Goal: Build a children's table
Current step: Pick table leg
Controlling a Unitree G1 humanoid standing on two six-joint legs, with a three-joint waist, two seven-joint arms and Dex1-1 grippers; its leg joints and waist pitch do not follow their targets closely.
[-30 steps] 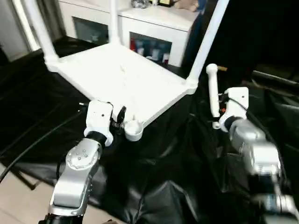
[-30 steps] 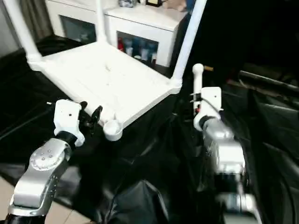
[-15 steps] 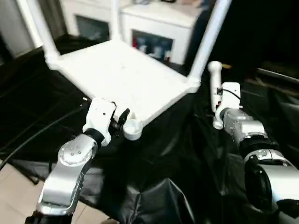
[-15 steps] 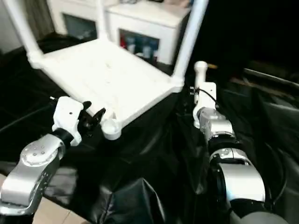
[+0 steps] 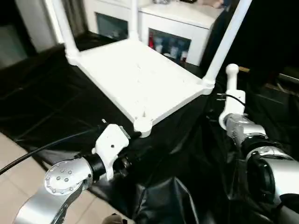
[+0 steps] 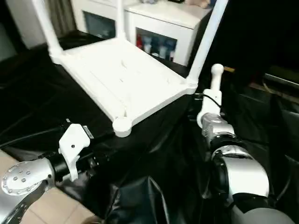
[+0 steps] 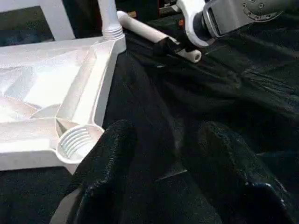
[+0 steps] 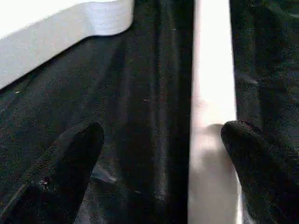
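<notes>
Three legs (image 5: 227, 44) stood socketed; the near socket (image 5: 142, 124) was empty. Right hand (image 8: 159, 168) gaped beside the fourth leg (image 5: 231, 88); left hand (image 7: 163, 154) was spread, empty.

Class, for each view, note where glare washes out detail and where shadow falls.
Left eye view: the table top glares almost featureless white, and the black sheet carries glossy streaks. Right wrist view: the leg is washed to flat white, with a grey shadow across it.
</notes>
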